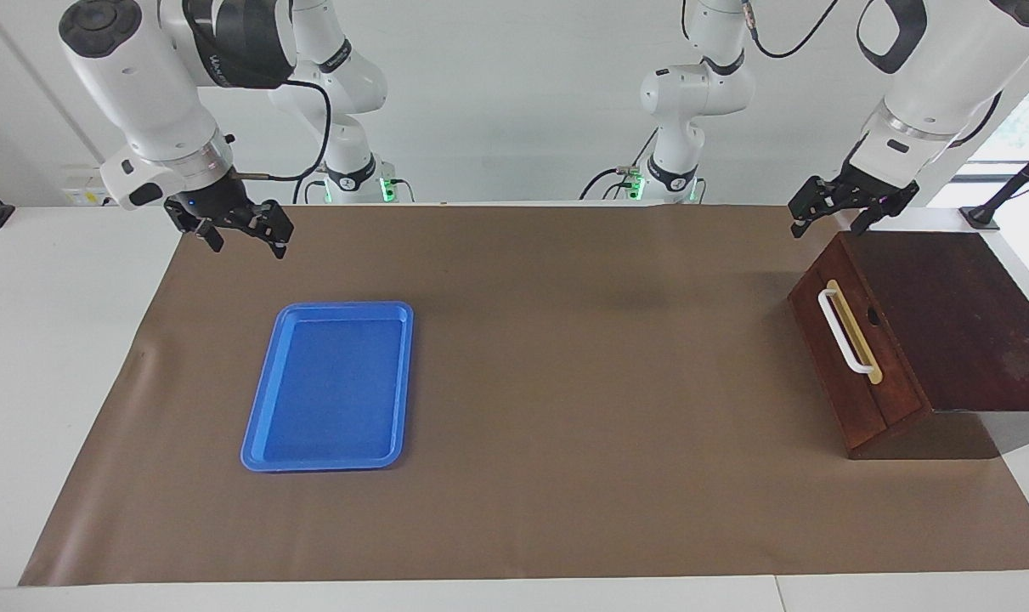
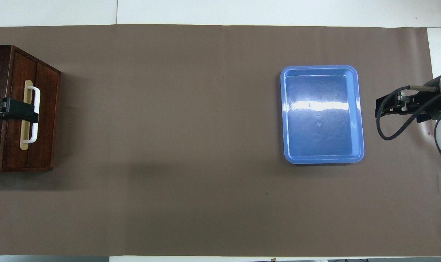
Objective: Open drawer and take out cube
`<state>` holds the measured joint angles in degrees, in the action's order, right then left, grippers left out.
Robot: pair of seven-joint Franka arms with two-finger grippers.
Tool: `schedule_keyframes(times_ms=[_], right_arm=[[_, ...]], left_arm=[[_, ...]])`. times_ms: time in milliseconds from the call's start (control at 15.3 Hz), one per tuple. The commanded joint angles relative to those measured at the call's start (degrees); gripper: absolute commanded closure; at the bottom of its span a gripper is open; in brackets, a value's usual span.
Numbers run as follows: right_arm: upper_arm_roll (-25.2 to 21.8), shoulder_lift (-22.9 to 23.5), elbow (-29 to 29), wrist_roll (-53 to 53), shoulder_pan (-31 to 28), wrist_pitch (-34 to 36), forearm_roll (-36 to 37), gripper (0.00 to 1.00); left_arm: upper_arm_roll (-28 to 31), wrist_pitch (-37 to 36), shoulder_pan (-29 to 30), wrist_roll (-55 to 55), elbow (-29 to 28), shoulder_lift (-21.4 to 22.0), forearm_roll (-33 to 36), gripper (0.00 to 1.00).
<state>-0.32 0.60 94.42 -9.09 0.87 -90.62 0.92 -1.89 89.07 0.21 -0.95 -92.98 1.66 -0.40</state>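
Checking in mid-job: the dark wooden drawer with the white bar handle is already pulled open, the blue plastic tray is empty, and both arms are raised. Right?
Not quite. The dark reddish-brown wooden drawer with the white bar handle is shut, flush with its cabinet, as the facing view shows. The rest holds.

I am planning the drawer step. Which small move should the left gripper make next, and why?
Probably lower the left gripper toward the white handle. The drawer looks shut and no cube shows. That gripper is raised over the cabinet; the right gripper waits beside the blue tray.
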Motion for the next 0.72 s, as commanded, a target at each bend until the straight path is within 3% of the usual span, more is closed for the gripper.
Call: schedule_keyframes(times_ms=[0, 392, 654], right_arm=[[0.7, -1.2, 1.3, -0.8, -0.7, 0.1, 0.7, 0.00], [0.7, -1.2, 1.3, -0.8, -0.7, 0.1, 0.7, 0.00], [0.7, -1.2, 1.3, -0.8, -0.7, 0.1, 0.7, 0.00]], left_arm=[[0.5, 0.2, -0.2, -0.9, -0.3, 0.8, -0.8, 0.00], [0.3, 0.7, -0.6, 0.0, -0.5, 0.5, -0.7, 0.00], [0.3, 6.1, -1.3, 0.2, -3.6, 1.0, 0.7, 0.00]])
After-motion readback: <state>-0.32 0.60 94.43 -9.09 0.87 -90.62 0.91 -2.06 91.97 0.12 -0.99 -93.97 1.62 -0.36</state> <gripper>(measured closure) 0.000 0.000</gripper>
